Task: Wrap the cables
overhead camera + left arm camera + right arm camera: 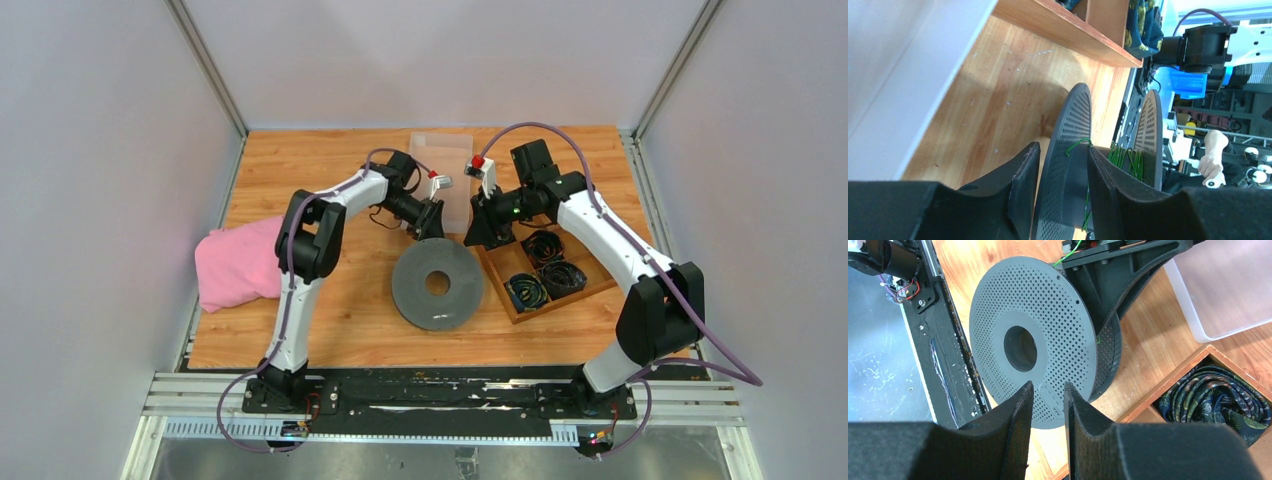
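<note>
Most of the green cable [1126, 159] is hidden. From above, the spool [415, 292] shows only its perforated upper flange, and nothing green can be picked out there. In the left wrist view a short stretch of the windings shows in the slot between the spool's two flanges. The rest is covered by a dark finger [1113, 195] and by the flanges themselves. The spool is tilted, with its far edge raised off the tabletop, and the windings run round the hub, parallel to the flanges. One loose strand climbs out of the slot and over a flange's rim, and its end cannot be traced. The left hand [1064, 150] is at the spool's far edge with its fingers parted. One finger is outside that flange and one is in the slot; whether either pad touches is unclear. The right hand [1048, 390] hovers by the spool's far-right edge, narrowly parted, with nothing between its fingers.
</note>
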You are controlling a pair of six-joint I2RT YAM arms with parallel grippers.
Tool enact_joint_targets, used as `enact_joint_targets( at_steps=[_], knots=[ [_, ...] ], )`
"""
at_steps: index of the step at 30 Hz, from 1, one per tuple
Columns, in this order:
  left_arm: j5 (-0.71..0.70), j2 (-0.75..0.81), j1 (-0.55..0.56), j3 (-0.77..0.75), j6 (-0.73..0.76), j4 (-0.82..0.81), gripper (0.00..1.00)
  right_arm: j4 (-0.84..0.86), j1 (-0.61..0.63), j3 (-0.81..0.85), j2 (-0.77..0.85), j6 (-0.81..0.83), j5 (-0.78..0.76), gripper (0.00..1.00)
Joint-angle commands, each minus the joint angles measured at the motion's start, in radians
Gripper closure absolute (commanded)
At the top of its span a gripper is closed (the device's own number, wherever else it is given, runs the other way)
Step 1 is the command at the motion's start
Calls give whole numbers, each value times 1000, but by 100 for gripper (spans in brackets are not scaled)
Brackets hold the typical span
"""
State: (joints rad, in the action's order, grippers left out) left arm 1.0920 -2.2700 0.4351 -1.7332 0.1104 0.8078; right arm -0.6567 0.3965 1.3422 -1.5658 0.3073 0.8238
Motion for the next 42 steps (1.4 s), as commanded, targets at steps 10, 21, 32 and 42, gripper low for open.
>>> enact_joint_targets(
  at_steps=[10, 21, 32, 42],
  knots=[
    [2, -94, -40, -99, 100, 91, 53, 14, -16, -21, -5, -7, 36, 71],
    [-67, -30, -83, -122, 126, 95, 51, 16, -15, -59, 16, 32, 38, 71],
    [-300, 351, -161, 102, 103, -125, 31, 32, 124, -193, 115, 159, -86, 68],
    [-555, 843, -191, 541, 149, -287, 9, 112, 408, -193, 47, 103, -555, 42]
  ],
)
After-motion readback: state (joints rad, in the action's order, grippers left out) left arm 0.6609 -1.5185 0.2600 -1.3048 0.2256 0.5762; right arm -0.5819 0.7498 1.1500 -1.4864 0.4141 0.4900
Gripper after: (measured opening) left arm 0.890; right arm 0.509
